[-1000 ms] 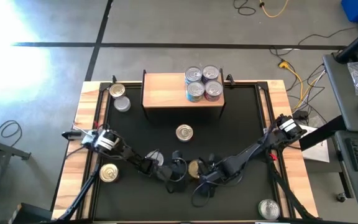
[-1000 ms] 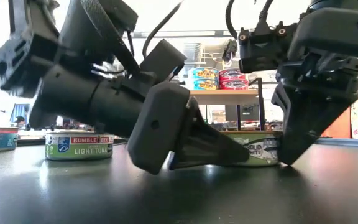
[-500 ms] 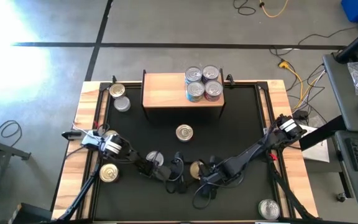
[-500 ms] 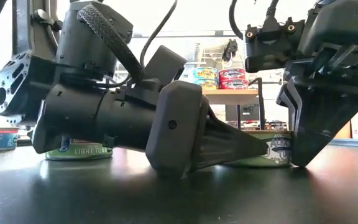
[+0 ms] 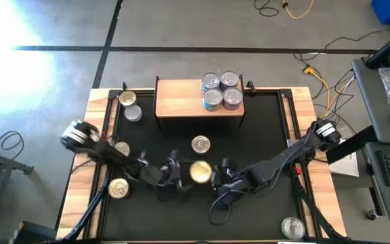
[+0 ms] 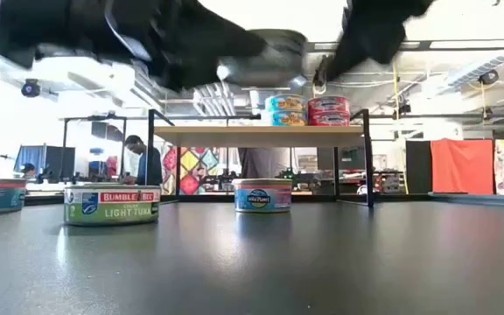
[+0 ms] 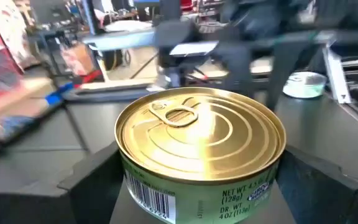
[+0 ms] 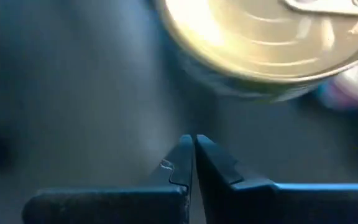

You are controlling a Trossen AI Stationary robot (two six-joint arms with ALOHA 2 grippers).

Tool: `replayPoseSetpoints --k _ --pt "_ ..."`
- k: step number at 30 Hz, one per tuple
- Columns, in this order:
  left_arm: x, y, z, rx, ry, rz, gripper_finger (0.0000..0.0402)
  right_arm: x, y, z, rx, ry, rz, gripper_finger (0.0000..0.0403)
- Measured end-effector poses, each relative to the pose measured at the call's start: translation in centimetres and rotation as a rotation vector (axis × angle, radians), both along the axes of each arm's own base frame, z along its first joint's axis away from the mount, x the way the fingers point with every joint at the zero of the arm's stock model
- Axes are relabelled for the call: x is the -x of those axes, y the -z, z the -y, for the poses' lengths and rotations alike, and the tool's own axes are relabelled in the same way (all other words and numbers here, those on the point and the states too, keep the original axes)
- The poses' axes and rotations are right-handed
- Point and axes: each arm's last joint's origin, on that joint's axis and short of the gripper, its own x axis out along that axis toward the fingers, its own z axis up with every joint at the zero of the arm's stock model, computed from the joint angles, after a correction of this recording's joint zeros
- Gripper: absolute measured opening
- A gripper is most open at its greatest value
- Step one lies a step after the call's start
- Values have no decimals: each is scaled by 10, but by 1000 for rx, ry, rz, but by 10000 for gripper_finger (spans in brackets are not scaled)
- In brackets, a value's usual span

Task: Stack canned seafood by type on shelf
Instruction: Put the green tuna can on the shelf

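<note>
Carry step: left hand [image 7: 197, 205] clamped on gold-lidded can [image 5: 200, 171], lifted off surface [image 5: 263, 135]; right hand [image 8: 194, 152] pinched together beside it; next: carry to shelf [image 5: 181, 102], set on empty part left of the stacked cans.

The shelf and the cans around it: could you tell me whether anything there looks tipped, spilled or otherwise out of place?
Nothing stands out. Stacked cans stand upright in a tidy cluster at the right end of the shelf. The loose tins on the black table all sit flat, lids up. The left gripper carries a gold-lidded can level, clear of the tabletop.
</note>
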Motion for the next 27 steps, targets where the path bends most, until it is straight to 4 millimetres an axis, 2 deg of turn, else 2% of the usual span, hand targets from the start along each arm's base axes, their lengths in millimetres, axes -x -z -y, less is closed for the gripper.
replayPoseSetpoints --k 4,9,12,17,22,27 --pt "18 -30 -30 -59 -106 -56 351 -9 -36 10 69 -37 104 13" --pt "27 -52 -75 -103 -224 -147 352 -31 -77 40 154 -70 176 13" --pt "30 -67 -99 -110 -240 -172 352 -43 -100 73 224 -60 222 13" --pt "35 -89 -142 -104 -277 -233 352 -54 -131 141 331 23 269 13" --pt "37 -106 -194 -33 -255 -291 352 -60 -134 204 238 67 270 13" --pt "36 -114 -238 32 -172 -296 352 -72 -121 247 232 56 177 13"
